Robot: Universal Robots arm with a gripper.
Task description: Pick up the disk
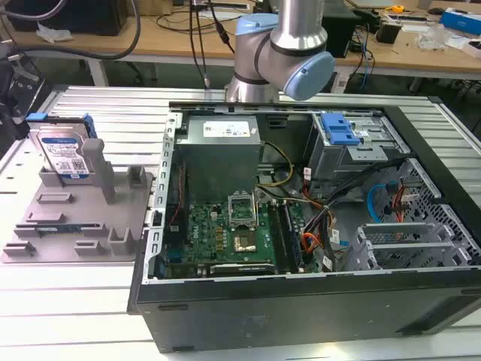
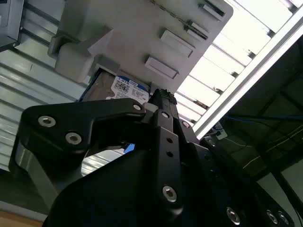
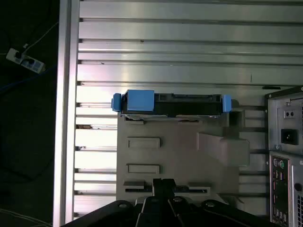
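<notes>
My gripper (image 3: 163, 188) hangs over the ribbed aluminium table (image 3: 189, 42); whether it is clenched or released, I cannot tell. The disk (image 3: 170, 105) stands on edge in the grey tray (image 3: 180, 151). Cluttered workbenches (image 1: 161, 41) sit behind.

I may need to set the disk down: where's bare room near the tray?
Bare slatted table in front of the grey fixture tray, at the exterior view's left of the black computer case; more bare slats behind the disk, up to the table's far edge. Crowded: the tray's posts, the case's inside.
</notes>
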